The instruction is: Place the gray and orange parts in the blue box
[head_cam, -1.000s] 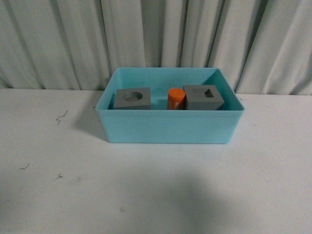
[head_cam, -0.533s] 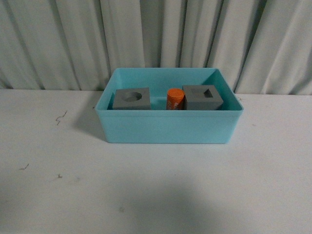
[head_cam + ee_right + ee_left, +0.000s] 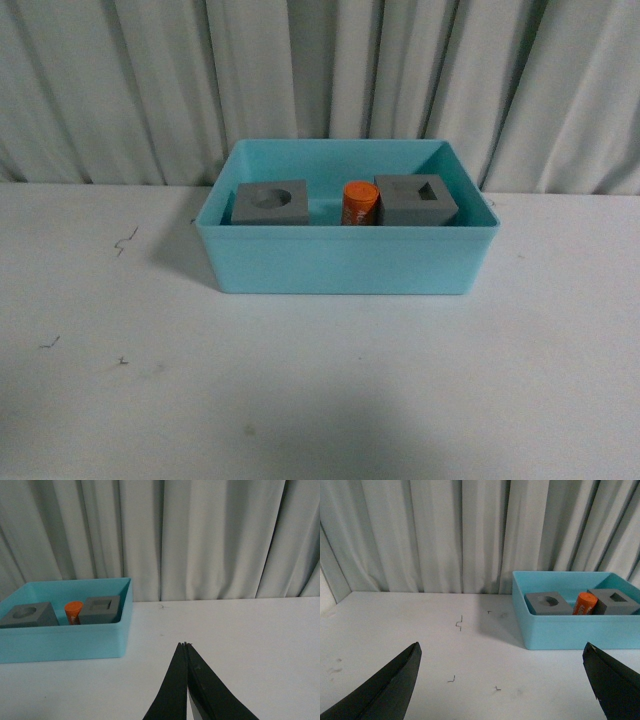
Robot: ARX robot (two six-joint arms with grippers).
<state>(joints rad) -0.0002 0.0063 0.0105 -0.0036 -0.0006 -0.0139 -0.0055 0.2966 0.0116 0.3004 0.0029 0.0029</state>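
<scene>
Black fingers are seen nearest in both wrist views: the left gripper (image 3: 502, 680) is spread wide with nothing between its jaws, and the right gripper (image 3: 186, 647) is pressed closed on nothing. White table (image 3: 320, 380) is crossed next. Farther back the blue box (image 3: 345, 258) is set on it, before a gray curtain (image 3: 320, 80). Inside are held the cube with a round recess (image 3: 270, 203), the orange cylinder (image 3: 360, 203) and the cube with a rectangular recess (image 3: 416, 200), in a row.
</scene>
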